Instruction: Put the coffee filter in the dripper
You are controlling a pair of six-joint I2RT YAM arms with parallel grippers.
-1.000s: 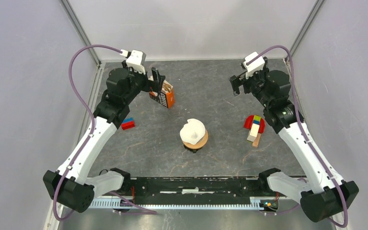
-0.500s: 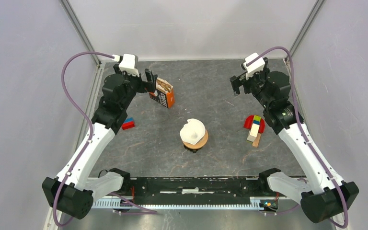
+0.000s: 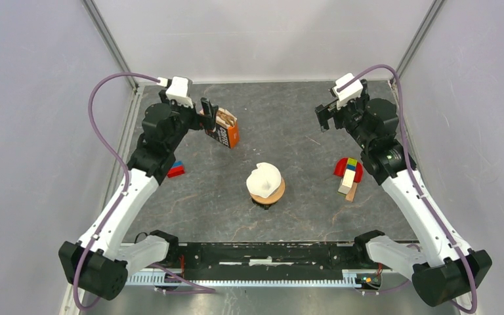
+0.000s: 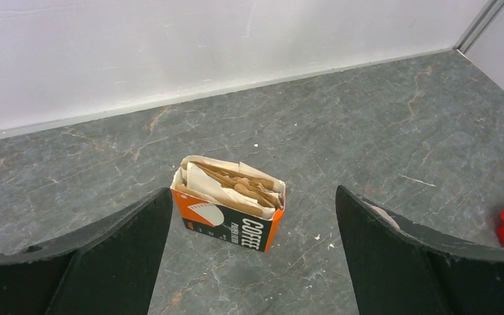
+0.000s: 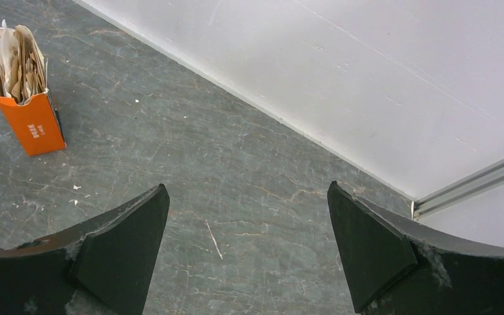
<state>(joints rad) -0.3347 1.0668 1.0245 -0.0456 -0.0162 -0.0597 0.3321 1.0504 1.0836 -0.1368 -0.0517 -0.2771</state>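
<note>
Coffee filter [image 3: 264,176] looks seated in the dripper [image 3: 267,193], middle of the surface [image 3: 289,141]. It's thin paper, so it's floppy and crushes easily; I'd pinch only its top rim. Left pincer [image 4: 254,192] gapes empty over the orange filter box [image 4: 231,213], and the right pincer [image 5: 247,186] is wide open and empty too.

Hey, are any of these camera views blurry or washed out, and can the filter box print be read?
Top external: even soft light, sharp, print too small. Left wrist: filter box sharp, COFFEE readable; left claw fingers dark, near-featureless. Right wrist: sharp floor, bright wall, no glare.
</note>
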